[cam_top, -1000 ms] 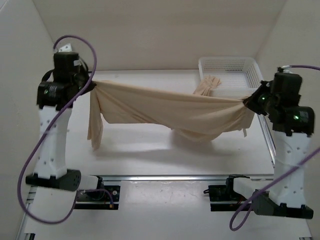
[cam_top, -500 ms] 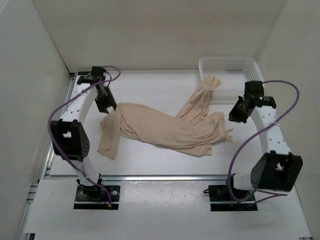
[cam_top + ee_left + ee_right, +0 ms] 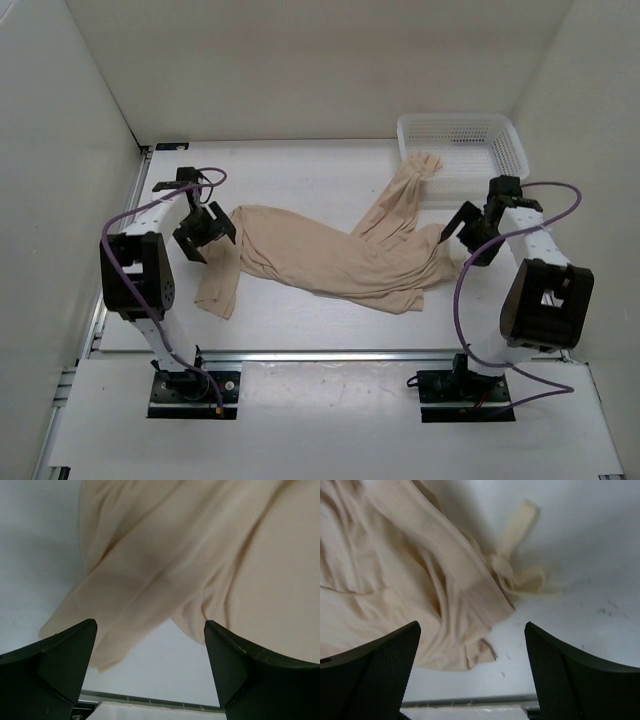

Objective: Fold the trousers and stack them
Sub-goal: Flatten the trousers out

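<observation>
The trousers (image 3: 330, 255) are lying loose and wrinkled across the middle of the table (image 3: 300, 180), spreading from left to right. At the left end a flap of cloth is running toward the near edge. One leg is stretching away to the far right, and its end is resting over the near left corner of the basket (image 3: 458, 121) that is sitting in the far right corner.

The left gripper (image 3: 206, 234) is hanging just beside the left end of the trousers, with its jaws standing wide apart and holding nothing. In the left wrist view the gripper (image 3: 150, 625) is looking down on folds of the trousers (image 3: 200, 555), with bare table showing on the left and between the jaws.

The right gripper (image 3: 467, 233) is hanging just beside the right end of the trousers, its jaws also spread wide and gripping nothing. In the right wrist view the gripper (image 3: 472, 625) is looking down on the crumpled edge of the trousers (image 3: 395, 570). A thin tie (image 3: 517, 527) is trailing from that edge onto the bare table.

Whether either gripper is touching the cloth cannot be told.
</observation>
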### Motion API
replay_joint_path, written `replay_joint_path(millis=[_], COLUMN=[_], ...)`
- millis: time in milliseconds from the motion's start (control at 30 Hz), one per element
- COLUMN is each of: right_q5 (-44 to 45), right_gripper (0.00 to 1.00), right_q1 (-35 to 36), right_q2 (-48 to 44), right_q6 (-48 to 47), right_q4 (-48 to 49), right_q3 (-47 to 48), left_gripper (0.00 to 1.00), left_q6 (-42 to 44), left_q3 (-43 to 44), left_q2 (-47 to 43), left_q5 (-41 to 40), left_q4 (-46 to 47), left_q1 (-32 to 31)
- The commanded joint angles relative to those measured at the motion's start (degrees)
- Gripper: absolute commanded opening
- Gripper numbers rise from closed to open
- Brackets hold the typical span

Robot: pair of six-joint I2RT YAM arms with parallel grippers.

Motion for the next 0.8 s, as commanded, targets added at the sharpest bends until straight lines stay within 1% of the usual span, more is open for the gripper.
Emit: replay_joint_path(millis=[0, 67, 100, 167, 233, 267, 300, 333, 400, 433, 500, 533, 567, 633, 667, 700, 733, 767], right_q5=[1.4, 4.0, 5.3, 5.8, 5.2, 4.4, 3.7, 2.3, -2.1, -2.2, 0.9, 4.6, 6.3, 9.0, 10.0, 10.8, 11.4, 12.0], right_gripper=[0.89, 0.91, 0.91, 0.91, 0.87, 0.86, 0.81, 0.78, 0.69, 0.54, 0.25, 0.06, 0.0, 0.0, 0.0, 0.0, 0.0, 0.0], right_q1=[-0.2, 0.5, 0.5, 1.2, 3.1, 3.8, 4.6, 5.1, 5.7, 5.7, 6.8, 6.8, 6.8, 6.8, 6.8, 6.8, 6.8, 6.8], right_q2=[4.8, 9.2, 10.8, 15.5, 20.6, 22.1, 23.5, 25.6, 26.2, 26.2, 24.6, 22.3, 20.9, 16.6, 15.3, 14.0, 12.2, 11.3], right_q6=[-0.6, -0.6, -0.6, -0.1, 0.4, 0.4, -0.2, -0.7, -0.7, -0.7, -0.1, 0.5, 0.5, 1.1, 1.1, 1.1, 1.1, 1.1], right_q4=[4.4, 3.8, 3.0, 3.0, 3.0, 3.0, 3.0, 3.0, 4.0, 4.0, 4.0, 3.5, 3.5, 2.1, 2.1, 1.4, 0.9, 0.4], right_q3=[9.4, 14.5, 16.2, 19.6, 22.0, 23.2, 25.2, 25.9, 25.9, 25.4, 25.4, 24.8, 24.8, 24.3, 24.3, 24.3, 23.8, 23.8], left_gripper=[1.0, 1.0, 0.98, 0.82, 0.57, 0.27, 0.15, 0.1, 0.1, 0.1, 0.1, 0.1, 0.1, 0.1, 0.12, 0.21, 0.36, 0.55], left_q6=[-1.8, -1.8, -1.8, -1.8, -1.8, -1.8, -1.8, -1.2, -0.5, -0.5, 0.2, 0.7, 0.7, 0.7, 0.7, 0.7, 1.5, 1.5], left_q3=[1.6, 1.0, 1.0, 1.0, 1.5, 2.1, 2.6, 2.6, 3.3, 3.3, 4.8, 4.8, 5.7, 6.5, 6.5, 7.3, 8.2, 8.8], left_q2=[2.5, 3.9, 4.5, 6.3, 6.8, 7.5, 7.5, 7.5, 5.4, 4.7, 2.7, 2.1, 1.5, -0.5, -0.5, -0.5, 1.3, 2.6], left_q5=[1.1, 2.7, 3.6, 4.8, 5.4, 5.4, 5.4, 5.4, 5.4, 5.4, 4.8, 4.1, 2.3, 0.1, -1.7, -1.8, -1.8, -1.8], left_q4=[3.5, 5.0, 5.7, 5.7, 5.7, 5.7, 5.7, 5.7, 5.7, 5.7, 5.2, 5.2, 4.2, 3.5, 3.5, 3.0, 3.0, 1.9], left_q1=[2.7, 3.2, 3.8, 3.8, 3.8, 3.8, 3.8, 3.8, 4.3, 4.3, 5.1, 5.1, 5.7, 5.7, 5.7, 5.7, 5.7, 5.7])
